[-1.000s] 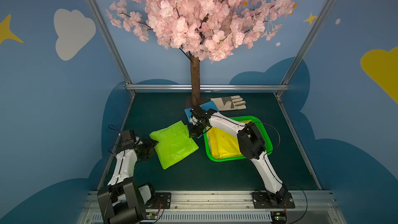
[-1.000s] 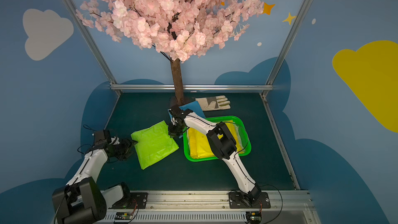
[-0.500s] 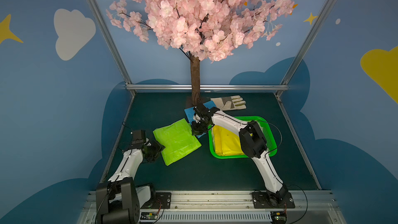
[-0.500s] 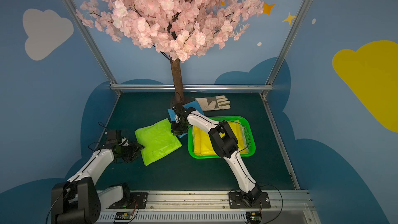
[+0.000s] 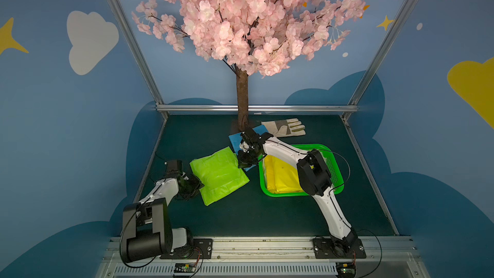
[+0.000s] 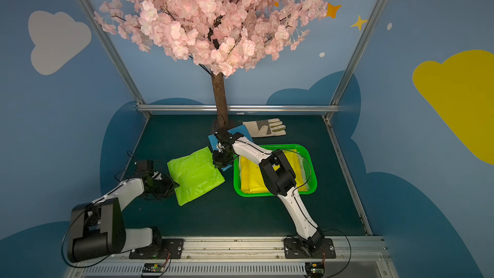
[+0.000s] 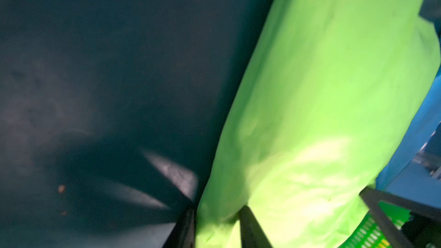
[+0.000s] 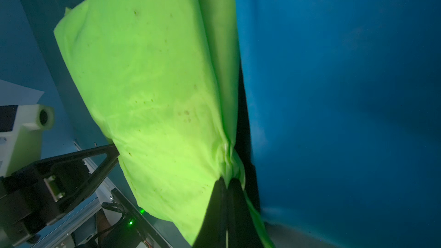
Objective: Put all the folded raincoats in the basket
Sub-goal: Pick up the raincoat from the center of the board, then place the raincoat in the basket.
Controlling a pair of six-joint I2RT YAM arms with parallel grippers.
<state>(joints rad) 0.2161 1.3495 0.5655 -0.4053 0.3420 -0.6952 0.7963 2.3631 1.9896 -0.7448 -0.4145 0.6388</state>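
The lime-green folded raincoat (image 5: 217,175) (image 6: 195,176) lies on the dark mat, left of the bright green basket (image 5: 270,192) (image 6: 254,193). My right gripper (image 5: 242,165) (image 6: 216,165) (image 8: 226,180) is shut on the raincoat's (image 8: 155,79) far right corner, where the fabric bunches. At its left edge my left gripper (image 5: 199,184) (image 6: 175,184) (image 7: 217,208) has a finger on each side of a fold of the raincoat (image 7: 322,115), which fills the gap between them. A yellow folded raincoat (image 5: 280,175) (image 6: 252,177) lies in the basket.
A blue folded raincoat (image 5: 235,140) (image 8: 334,91) lies under my right wrist, by the tree trunk (image 5: 242,97). A work glove (image 5: 286,127) (image 6: 267,128) lies at the back. The right arm reaches over the basket. Metal frame posts border the mat.
My left gripper has slid right to the raincoat's left edge and closed around it. The basket and the raincoat have shifted slightly to the right. The right gripper stays shut on its corner.
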